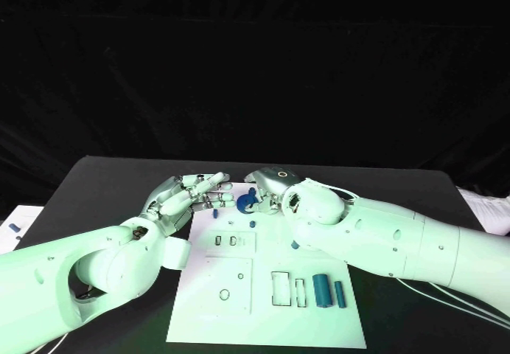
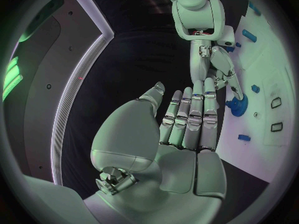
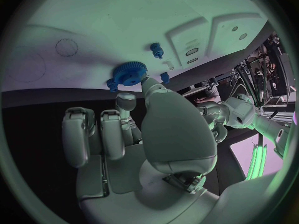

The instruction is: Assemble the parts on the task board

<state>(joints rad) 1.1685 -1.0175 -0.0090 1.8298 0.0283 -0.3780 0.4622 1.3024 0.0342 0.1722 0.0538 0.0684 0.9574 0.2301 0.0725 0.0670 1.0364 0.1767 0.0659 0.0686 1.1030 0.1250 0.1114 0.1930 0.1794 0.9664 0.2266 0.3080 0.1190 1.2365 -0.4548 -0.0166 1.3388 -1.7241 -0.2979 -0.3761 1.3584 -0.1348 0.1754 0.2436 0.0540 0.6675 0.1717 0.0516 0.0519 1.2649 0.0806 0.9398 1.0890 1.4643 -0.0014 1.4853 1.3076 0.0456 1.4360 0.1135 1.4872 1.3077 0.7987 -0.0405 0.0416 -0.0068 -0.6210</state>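
Note:
The white task board (image 1: 213, 310) lies in the middle of the black table. At its far end a blue gear (image 1: 247, 203) sits on the board. My right hand (image 1: 271, 192) reaches over it and is opening to let the gear (image 3: 127, 74) go. The left wrist view shows the same gear (image 2: 236, 104) under my right hand (image 2: 215, 69). My left hand (image 1: 194, 193) hovers just left of the gear with its fingers (image 2: 190, 119) straight and nothing in it. A small blue peg (image 3: 156, 49) stands beside the gear.
Two blue bars (image 1: 322, 289) (image 1: 340, 293) lie at the board's near right, beside rectangular recesses (image 1: 281, 287). Small blue pieces (image 1: 216, 214) (image 1: 295, 244) sit around the gear. A white sheet (image 1: 16, 221) lies at the table's left edge.

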